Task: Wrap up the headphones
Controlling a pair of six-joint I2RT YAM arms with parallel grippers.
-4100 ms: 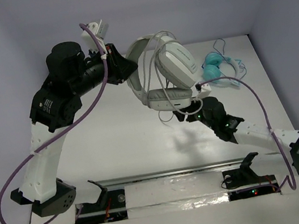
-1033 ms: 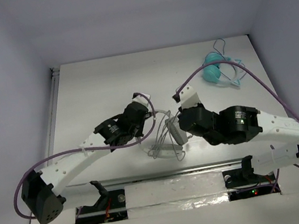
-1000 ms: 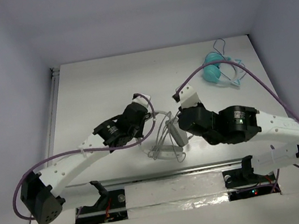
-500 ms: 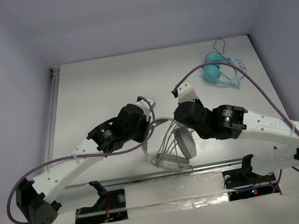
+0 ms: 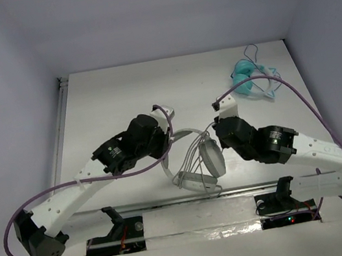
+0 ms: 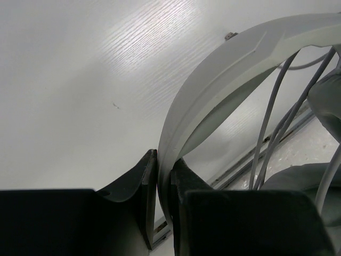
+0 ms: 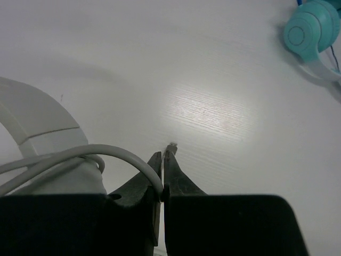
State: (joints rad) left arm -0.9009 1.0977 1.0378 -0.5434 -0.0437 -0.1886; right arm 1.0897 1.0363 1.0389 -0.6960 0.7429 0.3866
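Headphones (image 5: 211, 161) centre table (image 5: 107, 99), between left hand (image 5: 170, 142) and right hand (image 5: 217, 135); teal headphones (image 5: 247, 82) behind right.

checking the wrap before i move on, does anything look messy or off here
Nothing looks damaged. The cable strands cross the headphones loose and fanned apart, not snug. The left hand clamps the headband; the right hand pinches the cable.

Brought the headphones (image 5: 198, 163) down from high near the camera, toward 12 o'clock, to low over the table's middle. Dropped the left gripper (image 5: 168, 143) with them, from 11 o'clock to their 9 o'clock side. Within the last second, tipped the headband (image 6: 224, 69) so its arc shows, slid the ear cups toward 5 o'clock, and nudged the right gripper (image 5: 219, 132) toward 3 o'clock.
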